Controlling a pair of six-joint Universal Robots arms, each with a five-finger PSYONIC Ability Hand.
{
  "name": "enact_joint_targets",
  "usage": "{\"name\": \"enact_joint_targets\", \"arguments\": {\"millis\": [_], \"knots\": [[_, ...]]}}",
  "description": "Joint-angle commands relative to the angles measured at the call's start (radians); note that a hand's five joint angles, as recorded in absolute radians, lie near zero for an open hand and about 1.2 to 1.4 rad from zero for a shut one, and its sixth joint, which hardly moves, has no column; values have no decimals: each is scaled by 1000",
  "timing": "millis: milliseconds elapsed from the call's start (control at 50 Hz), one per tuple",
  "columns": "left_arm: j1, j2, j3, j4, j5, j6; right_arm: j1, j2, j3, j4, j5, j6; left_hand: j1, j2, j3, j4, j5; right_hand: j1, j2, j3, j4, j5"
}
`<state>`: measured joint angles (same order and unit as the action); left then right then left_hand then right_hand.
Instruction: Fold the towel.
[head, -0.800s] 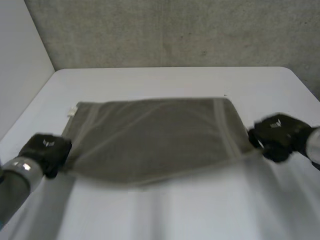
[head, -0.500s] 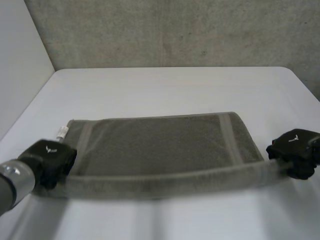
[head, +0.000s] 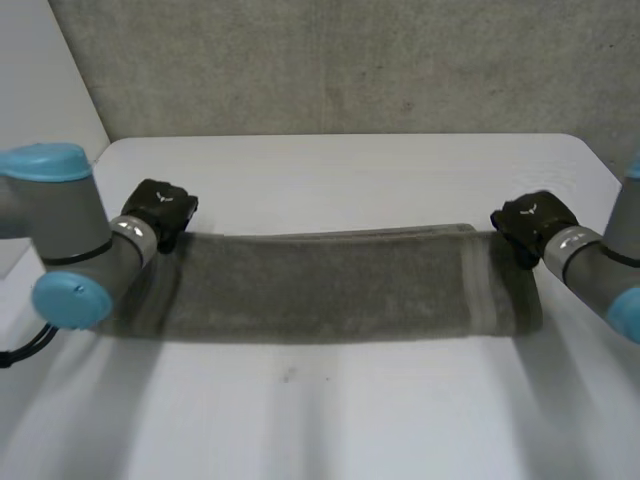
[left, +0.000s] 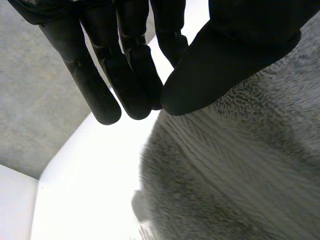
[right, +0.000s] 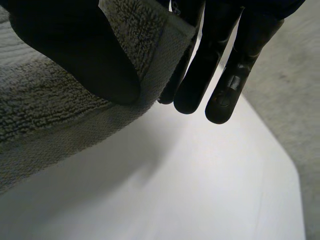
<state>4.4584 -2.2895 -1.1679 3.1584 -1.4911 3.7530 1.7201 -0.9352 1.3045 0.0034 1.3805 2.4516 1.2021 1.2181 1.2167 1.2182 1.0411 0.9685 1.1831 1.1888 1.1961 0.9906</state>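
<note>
The left arm (head: 70, 225) and right arm (head: 603, 272) are showing as grey tubes with rounded joints, each joint wearing a light-blue cap. A silvery ring is banding each wrist where the grey is meeting the black. The left hand (head: 160, 208) and right hand (head: 530, 222) are looking matt black, each carrying a small pale mark on its back, possibly a logo. Up close, the fingers (left: 95, 75) are appearing as smooth black rods with rounded tips, and the thumb (right: 85, 55) is looking broader and blunter.

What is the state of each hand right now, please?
Left hand: closed, pinching a corner of the towel.
Right hand: closed, pinching the towel's other end.
</note>
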Motion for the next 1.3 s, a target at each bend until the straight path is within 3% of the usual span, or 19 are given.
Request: {"name": "enact_joint_targets", "arguments": {"millis": [20, 180, 220, 240, 260, 280, 300, 320, 440, 600, 720, 760, 920, 1080, 1300], "knots": [[-7, -177, 229, 15, -41, 8, 26, 82, -90, -132, 22, 30, 194, 178, 180, 178, 181, 428, 213, 207, 200, 231], [-8, -269, 362, 28, -41, 8, 41, 173, -183, -161, 34, 24, 194, 178, 180, 178, 181, 428, 213, 207, 200, 231], [-13, -281, 376, 28, -41, 7, 42, 188, -197, -163, 37, 21, 194, 178, 180, 178, 181, 317, 103, 97, 90, 121], [-21, -291, 382, 29, -41, 8, 44, 203, -208, -164, 45, 15, -53, -69, -67, -69, -66, -444, -659, -665, -672, -641], [-28, -294, 382, 31, -43, 10, 44, 213, -214, -166, 49, 1, -1005, -1021, -1020, -1021, -1019, -794, -1009, -1014, -1022, -991], [-28, -294, 382, 31, -43, 10, 44, 213, -214, -166, 49, 1, -1015, -1031, -1029, -1031, -1028, -794, -1009, -1014, -1022, -991], [-37, -295, 382, 31, -44, 7, 46, 214, -214, -168, 55, -9, -867, -883, -881, -883, -880, -794, -1009, -1014, -1022, -991], [-45, -292, 381, 31, -44, 7, 49, 207, -214, -168, 66, -17, -1016, -1032, -1031, -1033, -1030, -794, -1009, -1014, -1022, -991], [-71, -263, 372, 52, -46, 2, 52, 130, -202, -168, 98, 14, -1028, -1044, -1042, -1044, -1041, -794, -1009, -1014, -1022, -991], [-70, -96, 255, 89, -106, -19, 39, -88, -97, -161, 78, 184, -1028, -1044, -1042, -1044, -1041, -794, -1009, -1014, -1022, -991], [-48, 84, 88, 101, -130, -176, 36, -224, 32, -111, 40, 221, -1028, -1044, -1042, -1044, -1041, -794, -1009, -1014, -1022, -991], [-24, 178, -22, 100, -117, -315, 17, -253, 93, -28, 6, 225, -1028, -1044, -1042, -1044, -1041, -794, -1009, -1014, -1022, -991], [13, 344, -286, 100, -51, -567, -53, -275, 252, 86, -75, 239, -1024, -1040, -1038, -1040, -1037, -794, -1009, -1014, -1022, -991], [6, 392, -473, 115, -35, -607, -112, -235, 369, -57, -165, 239, -1027, -1043, -1041, -1043, -1040, -538, -752, -758, -765, -735], [-28, 390, -538, 199, -44, -604, -128, -99, 381, -195, -175, 222, -1028, -1044, -1042, -1044, -1041, -223, -438, -444, -451, -420]]}}
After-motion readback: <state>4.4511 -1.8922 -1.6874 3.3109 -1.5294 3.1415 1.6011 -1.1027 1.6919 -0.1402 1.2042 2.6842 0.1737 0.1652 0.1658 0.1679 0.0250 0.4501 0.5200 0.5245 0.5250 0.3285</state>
